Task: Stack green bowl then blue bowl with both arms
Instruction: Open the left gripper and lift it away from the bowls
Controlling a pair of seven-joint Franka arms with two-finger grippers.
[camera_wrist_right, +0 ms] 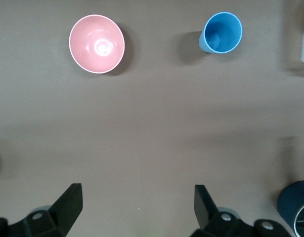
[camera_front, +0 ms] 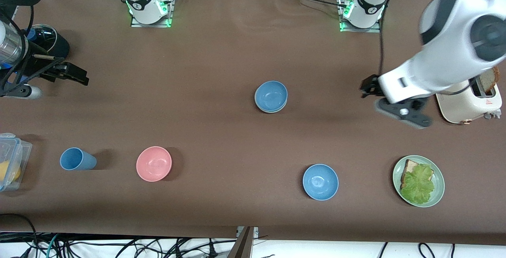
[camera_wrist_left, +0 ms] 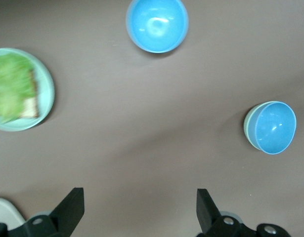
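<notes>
In the middle of the table a blue bowl sits nested in the green bowl, of which only a thin rim shows. A second blue bowl stands alone, nearer to the front camera. My left gripper hangs open over bare table beside the toaster, apart from both bowls, with nothing between its fingers. My right gripper waits open and holds nothing over the table at the right arm's end.
A pink bowl and a blue cup stand toward the right arm's end. A clear plastic box sits at that table edge. A green plate with bread and lettuce and a white toaster stand at the left arm's end.
</notes>
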